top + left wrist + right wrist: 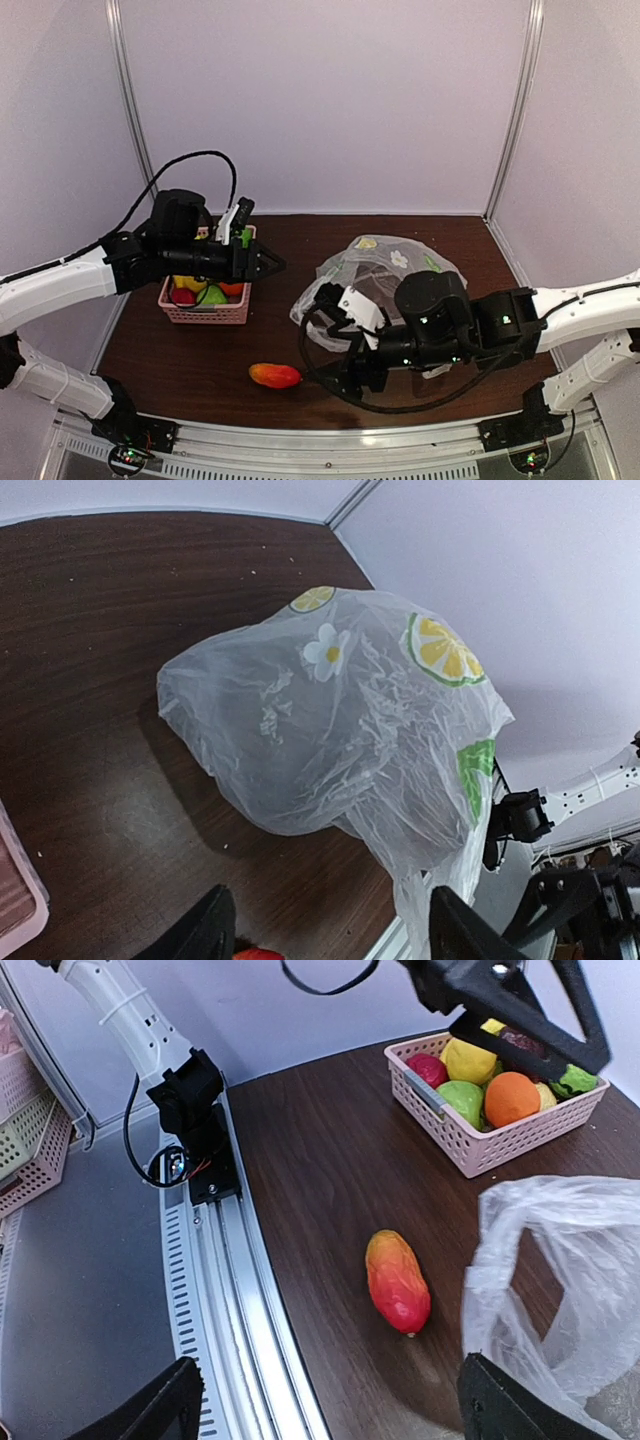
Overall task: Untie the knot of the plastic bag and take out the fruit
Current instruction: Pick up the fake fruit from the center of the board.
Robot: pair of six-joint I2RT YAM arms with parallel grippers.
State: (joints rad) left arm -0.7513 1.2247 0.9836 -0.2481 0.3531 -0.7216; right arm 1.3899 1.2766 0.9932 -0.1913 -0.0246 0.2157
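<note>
The clear plastic bag (385, 262) with lemon and flower prints lies crumpled right of centre and fills the left wrist view (340, 720). Its knot does not show. A red-orange oblong fruit (275, 375) lies on the table near the front edge, also in the right wrist view (398, 1282). More fruit (485, 1080) sits in the pink basket (205, 316): orange, yellow, red and green pieces. My left gripper (270, 264) hovers beside the basket, open and empty (328, 912). My right gripper (340, 378) is raised above the bag's near edge, open and empty (330, 1395).
The pink basket (470, 1145) stands at the table's left side. A metal rail (220, 1290) runs along the table's front edge, with the left arm's base (190, 1120) bolted to it. White walls enclose the back and sides.
</note>
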